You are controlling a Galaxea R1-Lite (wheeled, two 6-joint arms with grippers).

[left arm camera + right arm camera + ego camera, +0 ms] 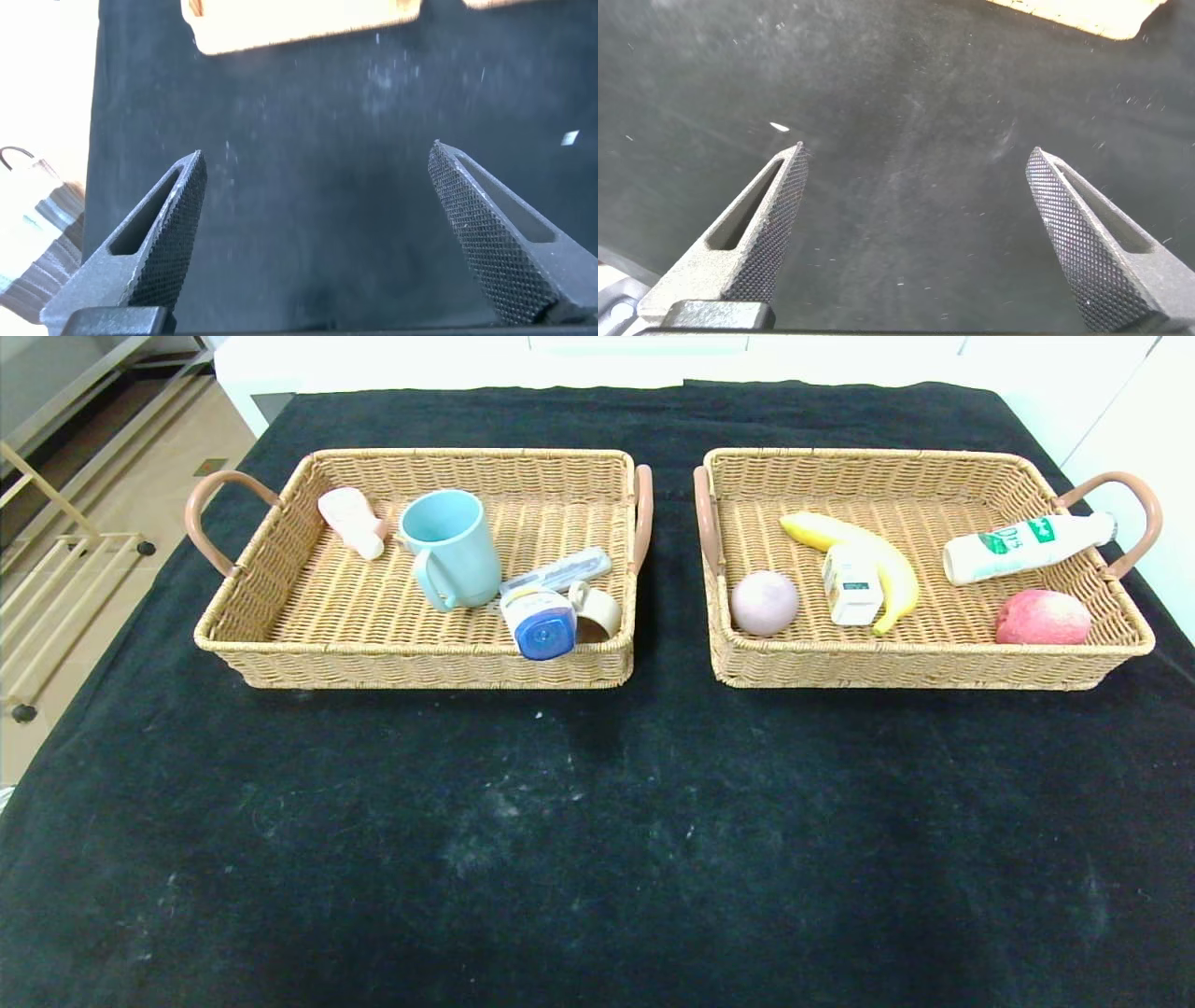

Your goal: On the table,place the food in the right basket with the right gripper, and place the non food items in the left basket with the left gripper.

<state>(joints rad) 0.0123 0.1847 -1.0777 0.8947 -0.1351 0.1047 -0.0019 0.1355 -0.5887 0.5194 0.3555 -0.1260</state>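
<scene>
Your left basket (280, 644) holds the teal mug (455, 549), a blue-capped bottle (540, 621), beige cup (597, 611) and card box (558, 571); no label is readable. Right of it, the right basket (934, 667) holds an egg-shaped ball (765, 602), juice carton (851, 584), banana (892, 565), green-printed bottle (1022, 548) and peach (1043, 617). Your left gripper (318, 177) and right gripper (917, 173) hang spread and empty over the table (597, 840), short of the baskets.

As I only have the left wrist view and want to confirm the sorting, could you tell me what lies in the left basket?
Observer: The left basket holds the upright teal mug, the blue-capped bottle and the beige cup.
Operator: Thank you; and the right basket?
Observer: The right basket holds the banana, the juice carton and the pale ball.
Operator: Where is the right gripper?
Observer: The right gripper hangs open over bare black cloth, holding nothing.
</scene>
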